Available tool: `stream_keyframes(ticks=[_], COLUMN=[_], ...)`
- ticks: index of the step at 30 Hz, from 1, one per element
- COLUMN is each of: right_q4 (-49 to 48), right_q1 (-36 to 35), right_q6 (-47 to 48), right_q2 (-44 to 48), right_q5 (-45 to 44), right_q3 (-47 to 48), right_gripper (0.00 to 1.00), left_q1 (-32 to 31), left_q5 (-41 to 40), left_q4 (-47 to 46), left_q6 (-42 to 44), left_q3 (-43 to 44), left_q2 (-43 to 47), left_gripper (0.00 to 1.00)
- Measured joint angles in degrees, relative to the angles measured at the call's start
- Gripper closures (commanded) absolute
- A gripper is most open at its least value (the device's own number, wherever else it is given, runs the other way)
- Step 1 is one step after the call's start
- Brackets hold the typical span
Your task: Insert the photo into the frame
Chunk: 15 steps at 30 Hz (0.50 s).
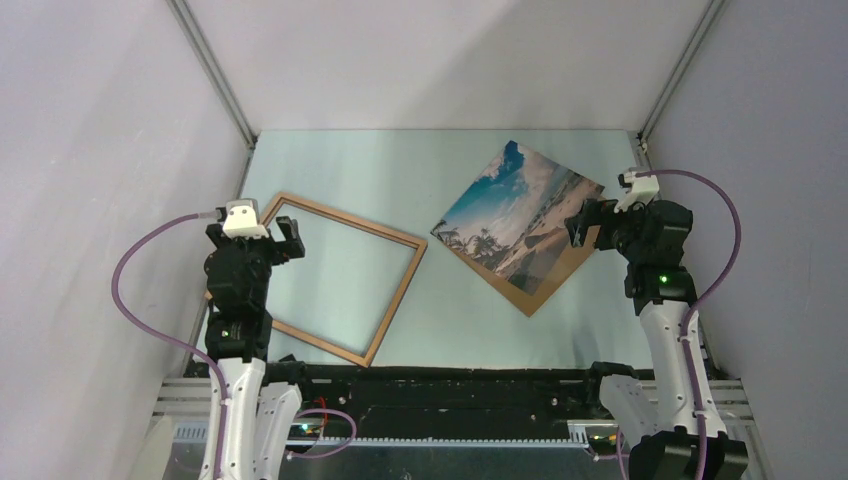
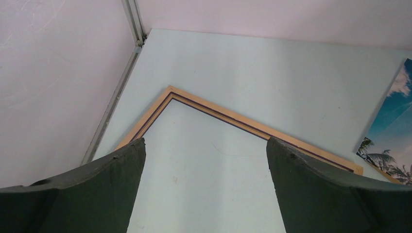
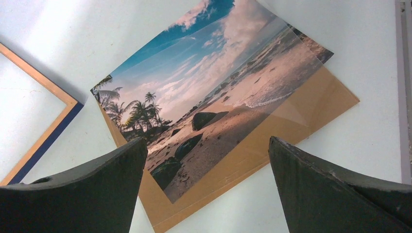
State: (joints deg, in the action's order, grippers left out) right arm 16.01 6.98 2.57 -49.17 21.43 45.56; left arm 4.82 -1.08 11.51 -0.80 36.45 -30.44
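Observation:
The frame (image 1: 350, 217) lies flat on the left half of the table, wood-brown face up, turned at an angle. My left gripper (image 1: 255, 238) hovers over its left side, open and empty; the left wrist view shows the frame's far corner (image 2: 218, 112) beyond the gripper (image 2: 204, 145). The photo (image 1: 515, 215), a beach print, lies picture side up on the right. My right gripper (image 1: 628, 222) is open above its right edge. In the right wrist view the photo (image 3: 209, 82) lies ahead of the gripper (image 3: 208, 143), with the frame's corner (image 3: 46, 136) at far left.
A brown backing board (image 1: 545, 290) lies under the photo, sticking out along its near edges (image 3: 291, 126). Grey enclosure walls stand on three sides, with a metal post (image 2: 133, 22) in the far-left corner. The photo's edge (image 2: 396, 131) shows at the left wrist view's right border.

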Motion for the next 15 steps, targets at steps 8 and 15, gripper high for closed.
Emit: stream_keyframes(ticks=[8,15], right_q4=[-0.1,-0.1], right_q1=[0.0,0.0], right_q6=[0.0,0.0], right_q2=[0.0,0.0], right_q5=[0.1,0.5], right_q3=[0.0,0.0], right_gripper=[0.00,0.00], left_q1=[0.0,0.0], left_q5=[0.0,0.0], left_q4=[0.0,0.3], left_q6=[0.4,0.8], left_q3=[0.0,0.0], left_q2=[0.0,0.1], left_gripper=[0.02,0.02])
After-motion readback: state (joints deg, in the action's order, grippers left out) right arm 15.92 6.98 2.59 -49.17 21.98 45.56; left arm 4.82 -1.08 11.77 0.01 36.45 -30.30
